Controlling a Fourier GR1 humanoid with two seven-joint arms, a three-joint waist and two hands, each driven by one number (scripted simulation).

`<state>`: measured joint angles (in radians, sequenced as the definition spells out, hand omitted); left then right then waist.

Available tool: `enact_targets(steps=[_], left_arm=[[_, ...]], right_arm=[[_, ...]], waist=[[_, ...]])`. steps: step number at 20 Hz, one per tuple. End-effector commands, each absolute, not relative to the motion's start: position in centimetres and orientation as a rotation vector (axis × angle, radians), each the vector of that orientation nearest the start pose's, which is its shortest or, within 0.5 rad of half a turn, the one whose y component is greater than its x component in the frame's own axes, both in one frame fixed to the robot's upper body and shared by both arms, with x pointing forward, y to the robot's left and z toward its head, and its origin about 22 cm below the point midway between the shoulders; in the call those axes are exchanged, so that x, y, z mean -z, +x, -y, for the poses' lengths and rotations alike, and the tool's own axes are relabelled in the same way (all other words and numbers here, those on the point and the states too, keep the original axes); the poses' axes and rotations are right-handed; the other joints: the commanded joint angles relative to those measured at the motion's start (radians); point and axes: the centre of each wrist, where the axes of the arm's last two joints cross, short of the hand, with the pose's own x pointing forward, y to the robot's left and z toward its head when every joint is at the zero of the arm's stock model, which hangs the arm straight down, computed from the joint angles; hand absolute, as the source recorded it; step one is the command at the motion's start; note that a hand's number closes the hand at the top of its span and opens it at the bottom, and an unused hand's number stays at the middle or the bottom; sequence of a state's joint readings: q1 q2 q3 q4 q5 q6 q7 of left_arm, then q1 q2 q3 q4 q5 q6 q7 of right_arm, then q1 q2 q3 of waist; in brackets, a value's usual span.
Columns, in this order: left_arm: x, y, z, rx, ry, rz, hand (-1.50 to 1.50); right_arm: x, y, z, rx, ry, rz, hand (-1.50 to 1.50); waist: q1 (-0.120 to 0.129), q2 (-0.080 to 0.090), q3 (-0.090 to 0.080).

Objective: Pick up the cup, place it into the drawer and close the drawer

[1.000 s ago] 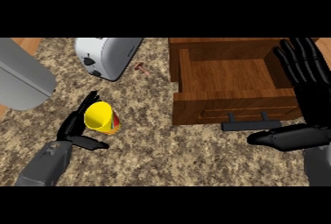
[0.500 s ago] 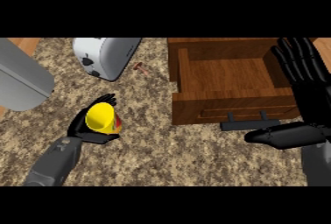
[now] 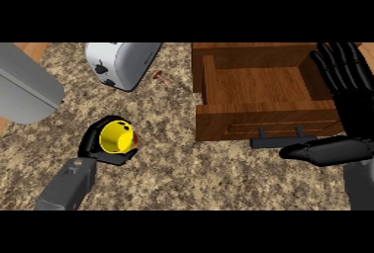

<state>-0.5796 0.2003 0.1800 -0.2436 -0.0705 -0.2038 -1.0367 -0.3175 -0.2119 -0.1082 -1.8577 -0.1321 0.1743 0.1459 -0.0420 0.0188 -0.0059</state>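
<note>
On the speckled counter at the lower left stands a yellow cup [image 3: 116, 137] with a red mark on its side, its mouth facing me. My left hand [image 3: 96, 143] is curled round it, black fingers wrapping its left rim and its base. The wooden drawer [image 3: 252, 88] stands open at the upper right, with nothing visible inside and its dark handle [image 3: 281, 142] facing me. Beside the drawer's right wall my right hand [image 3: 349, 94] is open with fingers straight up, and its thumb lies just below the handle.
A silver toaster [image 3: 120, 62] stands at the back, left of the drawer. A large grey rounded object [image 3: 25, 89] fills the left edge. A small red item [image 3: 161, 75] lies between toaster and drawer. Bare counter [image 3: 211, 178] stretches across the front.
My left hand has closed its fingers round the yellow cup, which has shifted slightly toward me. The right hand has barely moved.
</note>
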Motion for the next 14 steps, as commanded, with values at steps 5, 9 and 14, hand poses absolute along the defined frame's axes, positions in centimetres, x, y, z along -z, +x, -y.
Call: enact_targets(steps=[5,9,14], left_arm=[[14.1,27.7,-29.1,-0.214,0.235,2.002,1.50],[11.2,31.5,-27.4,-0.236,-0.046,2.106,1.50],[6.8,36.0,-24.0,-0.090,-0.165,2.118,1.50]], right_arm=[[-15.4,28.1,26.8,-0.257,0.058,2.002,-1.50],[-15.4,27.1,26.7,-0.274,0.046,1.991,-1.50],[-15.2,28.3,26.8,-0.268,0.033,1.984,-1.50]], waist=[[0.026,-0.005,0.002],[0.031,-0.017,0.004],[0.045,-0.020,0.006]])
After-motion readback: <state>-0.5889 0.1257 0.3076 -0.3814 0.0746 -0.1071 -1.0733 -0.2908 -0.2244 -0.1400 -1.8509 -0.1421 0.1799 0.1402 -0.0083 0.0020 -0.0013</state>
